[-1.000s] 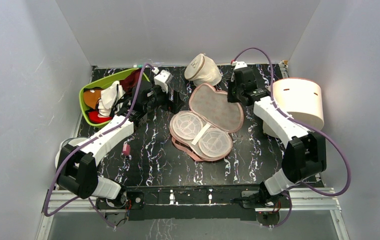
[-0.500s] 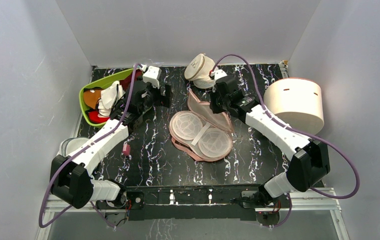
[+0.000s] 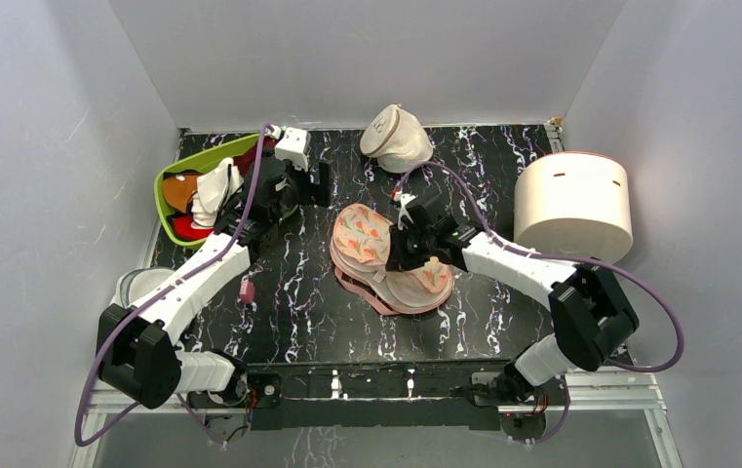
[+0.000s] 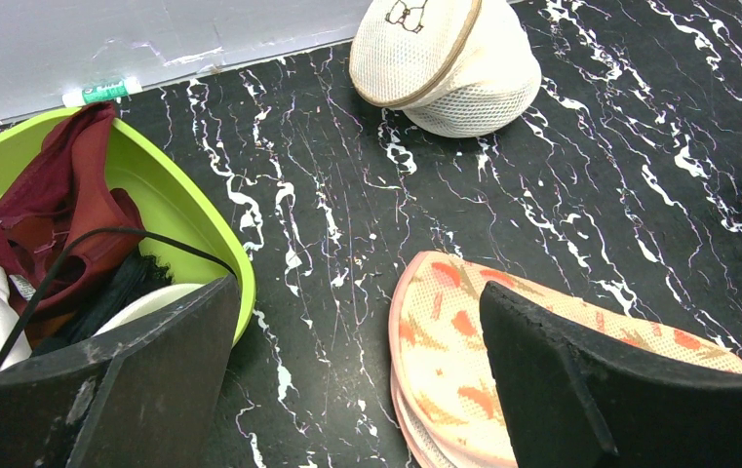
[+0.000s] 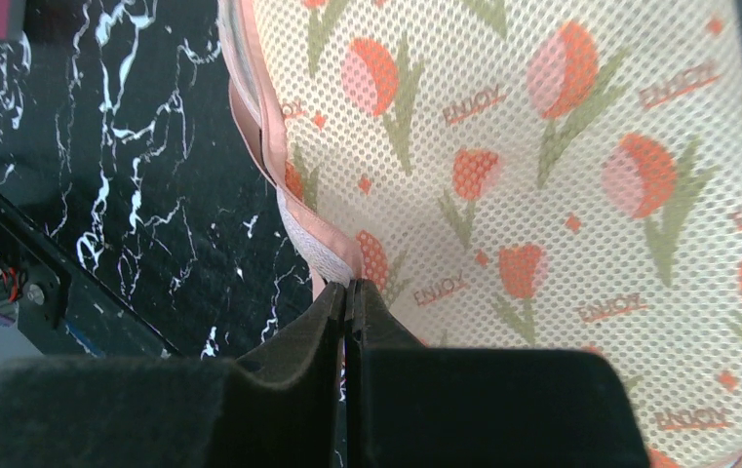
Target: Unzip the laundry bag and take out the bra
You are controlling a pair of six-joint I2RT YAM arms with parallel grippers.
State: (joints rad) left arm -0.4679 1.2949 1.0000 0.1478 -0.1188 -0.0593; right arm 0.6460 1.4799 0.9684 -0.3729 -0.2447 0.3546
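Note:
The peach laundry bag lies mid-table, its printed lid folded over the base; it also shows in the left wrist view and the right wrist view. My right gripper is shut on the lid's pink zip edge. My left gripper is open and empty, between the bag and the green bin. A white padded bra with thin black straps lies in the bin, partly hidden by my left finger.
The green bin of clothes stands back left. A cream domed pouch lies at the back centre. A white round container stands at the right. A small pink object lies left of the bag.
My right gripper has swung the bag's lid from lying open at the back over onto the base. My left gripper has drawn back a little toward the bin.

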